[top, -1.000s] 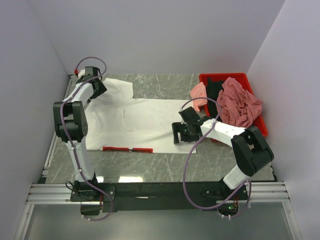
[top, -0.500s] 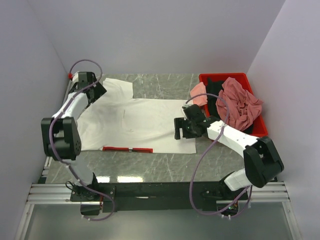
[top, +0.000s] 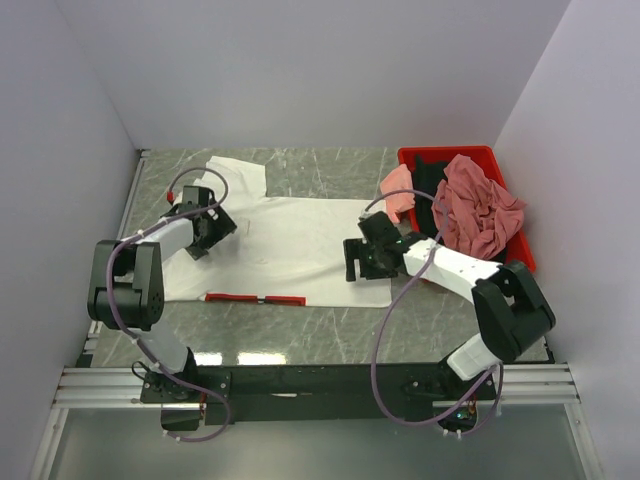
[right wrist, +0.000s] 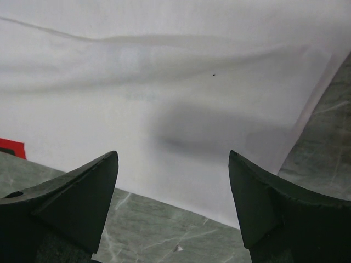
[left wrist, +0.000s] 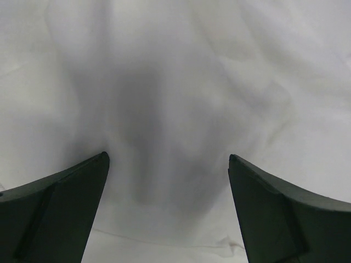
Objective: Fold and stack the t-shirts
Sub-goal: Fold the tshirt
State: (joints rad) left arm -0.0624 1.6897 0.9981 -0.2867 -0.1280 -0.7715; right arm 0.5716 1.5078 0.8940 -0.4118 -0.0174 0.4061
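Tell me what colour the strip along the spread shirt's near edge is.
Red strip on the white shirt; the top view shows it best.

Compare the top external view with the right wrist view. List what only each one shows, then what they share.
Only top external: the red bin holding the dusty rose t-shirt, the light pink t-shirt and the black t-shirt, plus the left gripper over the white t-shirt.
Only right wrist: the right gripper with its open jaws close up, and a small dark speck on the cloth.
Both: the white t-shirt, its red print strip at the near edge, and the marble table.
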